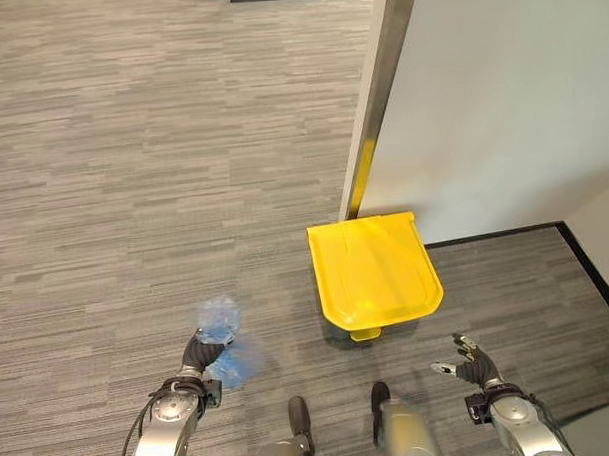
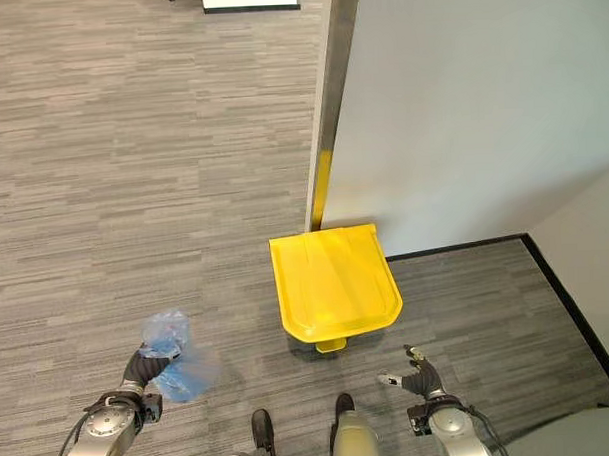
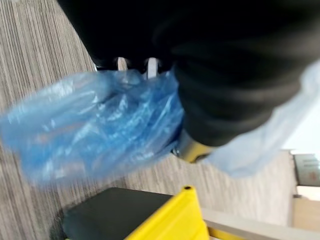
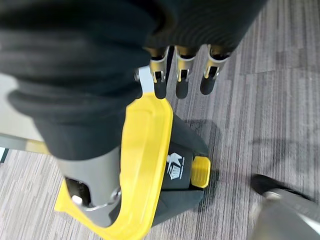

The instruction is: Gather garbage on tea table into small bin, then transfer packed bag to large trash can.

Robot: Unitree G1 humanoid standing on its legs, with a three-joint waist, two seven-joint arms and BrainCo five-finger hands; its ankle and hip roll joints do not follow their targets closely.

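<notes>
Your left hand (image 1: 201, 354) is clenched around the gathered neck of the blue garbage bag (image 1: 223, 341), which hangs above the grey carpet (image 1: 133, 194), left of the bin. It looks light, soft and slippery, so keep hold at the bunched neck. The large trash can (image 1: 376, 271), yellow lid closed, stands against the wall's (image 1: 490, 101) corner. Your right hand (image 1: 473, 363) hovers released, empty, right of it.

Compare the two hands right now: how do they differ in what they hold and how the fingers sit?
The left hand is curled round a blue plastic bag; the right hand holds nothing. Left fingers are closed on the bag; right fingers are spread and relaxed. Both hang low over the grey carpet, on either side of the yellow-lidded trash can.
</notes>
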